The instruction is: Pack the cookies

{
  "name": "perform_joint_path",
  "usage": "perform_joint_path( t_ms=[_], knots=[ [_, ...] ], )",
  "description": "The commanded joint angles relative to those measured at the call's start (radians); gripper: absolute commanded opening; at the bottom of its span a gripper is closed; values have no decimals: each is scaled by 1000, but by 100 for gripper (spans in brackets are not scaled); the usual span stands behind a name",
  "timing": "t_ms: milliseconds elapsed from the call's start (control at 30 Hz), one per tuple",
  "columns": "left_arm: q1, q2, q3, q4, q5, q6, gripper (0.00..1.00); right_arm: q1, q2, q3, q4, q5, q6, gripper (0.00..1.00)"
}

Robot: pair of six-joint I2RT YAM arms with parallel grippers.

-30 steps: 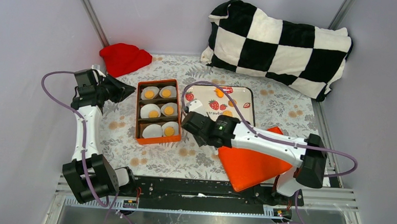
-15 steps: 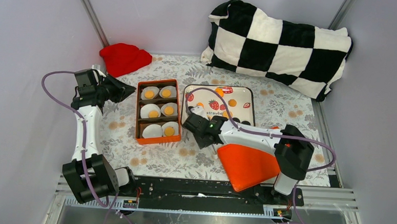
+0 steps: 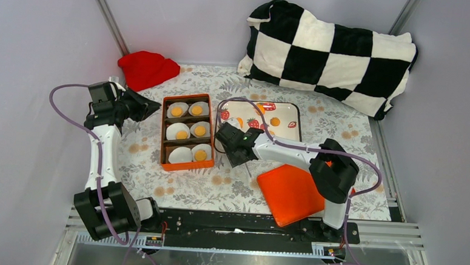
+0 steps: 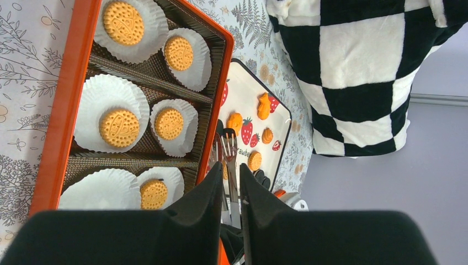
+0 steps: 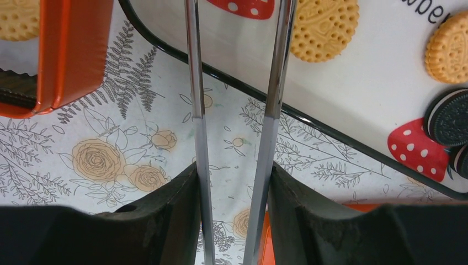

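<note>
right tool [image 5: 232, 172]: clamped on metal tongs [image 5: 274, 83], whose arms stand apart and reach over the tray [image 5: 359, 83] rim
left tool [image 4: 230, 187]: almost closed, empty, beside the orange box [image 3: 163, 135]
cookies [image 4: 120, 127]: five in the box's paper cups, others on the tray

Top external: high behind arm bases, overlooking whole bench [image 3: 217, 192]; left wrist: past left pincer [image 4: 230, 182], across orange box [image 4: 60, 121] toward strawberry tray [image 4: 245, 91]; right wrist: close above that tray's rim, tray seen in all three.
</note>
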Motion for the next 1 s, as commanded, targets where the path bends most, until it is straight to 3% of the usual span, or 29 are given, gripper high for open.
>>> perform_joint_path(
  t_ms=[0,133,300,433,733,967],
  knots=[
    [-4,7,-3,28,7,20,21,-9,24,68,6,-31,-31,49],
    [-4,7,-9,32,12,20,21,-16,48,97,-12,-22,-42,43],
    [-4,3,-9,31,17,20,21,-25,50,151,-37,24,-69,16],
    [-4,-1,-11,31,15,20,20,-25,17,210,-75,76,-87,1],
    [-4,1,-6,32,-5,12,20,-13,-184,204,-95,-12,-83,0],
    [-4,4,8,25,-13,5,20,119,-198,239,-134,-74,-108,0]
  ],
)
